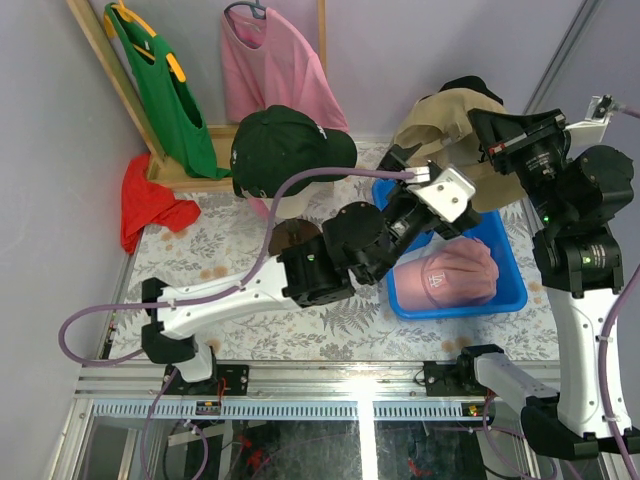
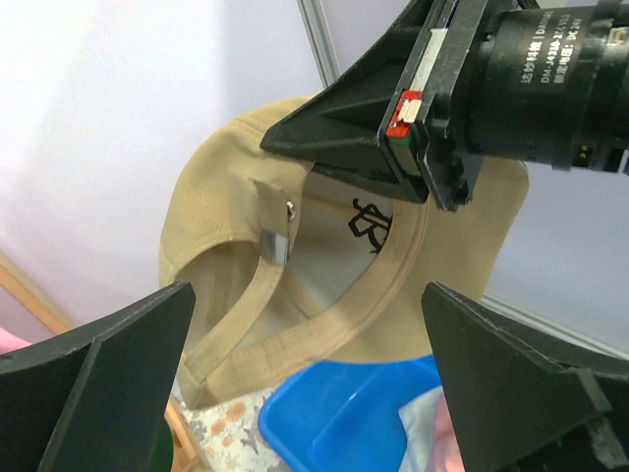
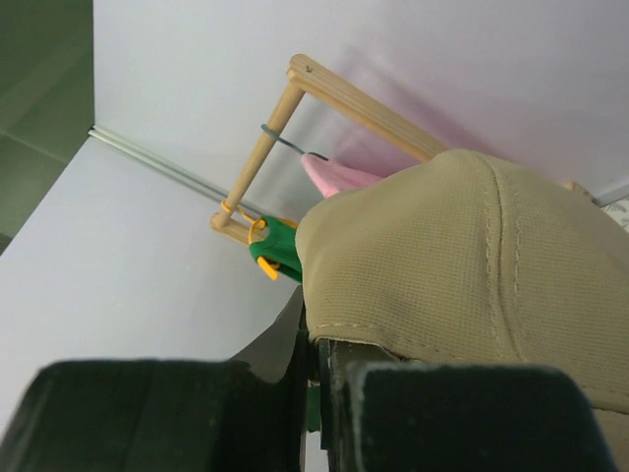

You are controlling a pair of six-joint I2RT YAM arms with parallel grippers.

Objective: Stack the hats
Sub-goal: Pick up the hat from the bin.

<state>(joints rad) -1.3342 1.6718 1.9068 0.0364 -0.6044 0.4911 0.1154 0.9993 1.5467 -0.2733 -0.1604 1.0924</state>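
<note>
Left claw [image 2: 307, 295] gapes wide with nothing in it, just short of the tan cap [image 2: 221, 197], which hangs above the far end of the blue bin [image 1: 508, 292] where a pink cap [image 1: 445, 275] lies. My right claw [image 3: 316, 366] is pinched on the tan cap's edge. That cap runs off my right wrist view, and a dark hat [image 1: 470, 88] behind it shows only a sliver.

site: robot test lab | cues: grey partition walls [image 1: 40, 150]; aluminium rail [image 1: 350, 385]; arms [image 1: 230, 295] mounted on rail in front of patterned table [image 1: 230, 245]
</note>
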